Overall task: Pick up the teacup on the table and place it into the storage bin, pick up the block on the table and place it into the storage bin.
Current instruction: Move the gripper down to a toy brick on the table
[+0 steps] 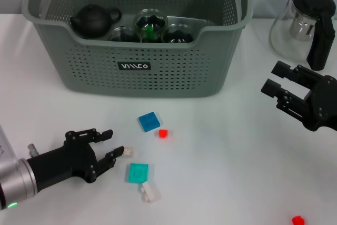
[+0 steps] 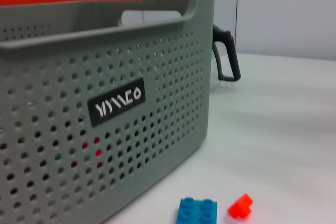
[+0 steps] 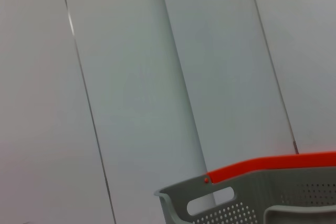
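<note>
Head view. Storage bin [image 1: 142, 51]: grey-green perforated basket with orange handle clips and a black label on its front wall, standing at the far middle of the white table [image 1: 231, 151]. Contents: one dark teapot [image 1: 95, 18] toward its left side, and three dark glass cups [image 1: 150, 27] in a row beside it. Glass jug [image 1: 305, 25] with a black handle: on the table to the right of the bin, apart from it.

Blocks on the table in front of the bin: blue block [image 1: 149, 121]; small red block [image 1: 163, 134] just beside it; teal block [image 1: 138, 172] nearer the robot; white block [image 1: 149, 191] just in front of the teal one; a second red block [image 1: 298, 219] well apart at the near right edge.

Left end effector [image 1: 111, 145]: low over the table at the near left, fingers apart, a small pale block [image 1: 128, 152] at the tip of its lower finger, not clamped. Right end effector [image 1: 278, 85]: raised at the right, near the jug, fingers apart, holding nothing.

Left wrist view. Bin wall with its label fills most of the frame; the blue block [image 2: 198, 211] and red block [image 2: 241, 206] lie on the table before it; the jug's black handle [image 2: 227, 56] shows past the bin's corner.

Right wrist view. A corner of the bin [image 3: 252, 198] with its orange clip, against a plain panelled wall [image 3: 157, 77].
</note>
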Robot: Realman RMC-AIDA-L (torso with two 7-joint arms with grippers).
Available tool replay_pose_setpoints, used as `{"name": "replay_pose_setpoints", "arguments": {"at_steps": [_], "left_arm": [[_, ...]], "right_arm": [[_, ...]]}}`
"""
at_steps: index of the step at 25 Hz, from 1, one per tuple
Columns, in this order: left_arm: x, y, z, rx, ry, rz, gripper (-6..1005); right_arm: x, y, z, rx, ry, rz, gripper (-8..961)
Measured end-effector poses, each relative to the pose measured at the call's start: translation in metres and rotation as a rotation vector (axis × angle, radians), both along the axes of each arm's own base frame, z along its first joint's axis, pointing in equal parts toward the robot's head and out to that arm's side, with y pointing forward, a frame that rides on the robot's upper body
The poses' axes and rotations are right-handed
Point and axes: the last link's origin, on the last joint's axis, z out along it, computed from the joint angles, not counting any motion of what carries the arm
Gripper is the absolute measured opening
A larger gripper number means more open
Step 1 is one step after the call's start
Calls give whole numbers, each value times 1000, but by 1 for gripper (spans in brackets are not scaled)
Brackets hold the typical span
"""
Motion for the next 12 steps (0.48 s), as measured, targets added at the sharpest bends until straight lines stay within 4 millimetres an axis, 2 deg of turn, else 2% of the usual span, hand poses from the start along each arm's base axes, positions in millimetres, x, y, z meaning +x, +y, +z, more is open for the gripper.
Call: {"name": "replay_pose_setpoints", "arguments": {"at_steps": [12], "left_arm": [[-3, 0, -8, -26, 44, 5, 440]], "right_arm": [[1, -2, -1, 1, 0, -2, 576]]}}
